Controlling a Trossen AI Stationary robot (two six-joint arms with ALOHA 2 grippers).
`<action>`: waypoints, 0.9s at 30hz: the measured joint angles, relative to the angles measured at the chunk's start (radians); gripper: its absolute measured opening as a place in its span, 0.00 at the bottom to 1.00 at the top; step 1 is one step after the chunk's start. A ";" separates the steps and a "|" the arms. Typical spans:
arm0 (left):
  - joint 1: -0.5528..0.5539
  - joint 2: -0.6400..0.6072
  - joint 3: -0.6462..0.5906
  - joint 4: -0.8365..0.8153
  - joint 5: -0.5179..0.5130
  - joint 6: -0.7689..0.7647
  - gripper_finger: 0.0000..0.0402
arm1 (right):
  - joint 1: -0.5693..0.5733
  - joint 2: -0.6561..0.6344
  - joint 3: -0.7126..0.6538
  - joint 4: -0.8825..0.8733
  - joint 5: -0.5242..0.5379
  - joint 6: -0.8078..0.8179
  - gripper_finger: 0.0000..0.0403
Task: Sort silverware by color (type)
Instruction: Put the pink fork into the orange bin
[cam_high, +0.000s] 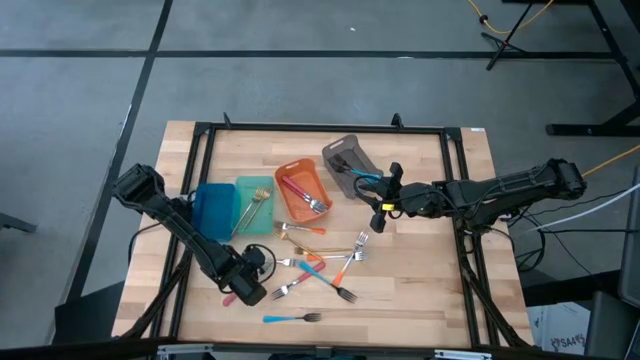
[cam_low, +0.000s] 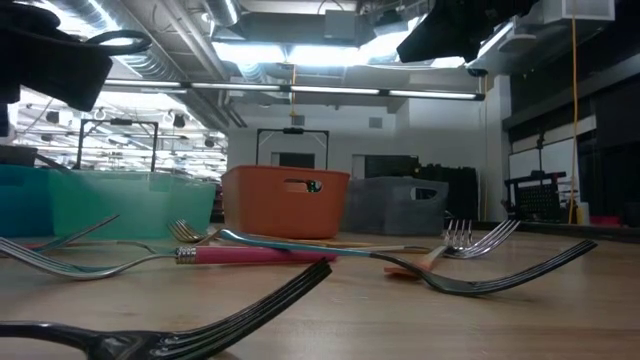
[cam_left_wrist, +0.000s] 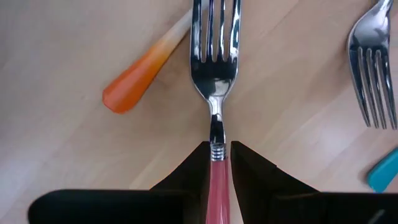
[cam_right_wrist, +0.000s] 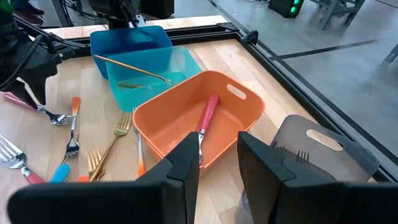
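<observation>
the left gripper (cam_left_wrist: 217, 163) is down at the front left of the desk (cam_high: 430, 290), its jaws clamped on the pink handle of a fork (cam_left_wrist: 216, 74) just behind the metal neck, the tines lying flat on the wood. these forks look light, stiff and slim, with smooth handles that could slip or swivel in a pinch; my judgement is that the handle near the neck, as here, is the best hold, since the head is glossy and tapered. the right gripper (cam_right_wrist: 217, 163) hangs over the bins at the desk's back, its jaws apart and holding nothing. the count, from above: four bins, namely the blue bin (cam_high: 212, 208), the teal bin (cam_high: 254, 203) with what looks like two gold pieces, the orange bin (cam_high: 303, 190) with one pink-handled piece, and the grey bin (cam_high: 349, 163), whose contents i cannot make out. loose on the desk lie roughly nine forks in an overlapping heap, blue, orange, pink and gold; one blue fork (cam_high: 291, 318) lies apart at the front edge.
</observation>
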 joint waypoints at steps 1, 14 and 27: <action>0.000 0.000 0.000 0.001 -0.003 0.000 0.14 | 0.000 0.000 0.000 0.000 0.000 0.000 0.25; -0.008 0.005 0.000 0.005 -0.006 0.000 0.14 | 0.000 0.000 0.000 0.000 0.000 0.000 0.25; -0.008 0.005 -0.001 0.007 -0.007 0.025 0.14 | 0.000 0.000 0.000 0.000 0.000 0.000 0.25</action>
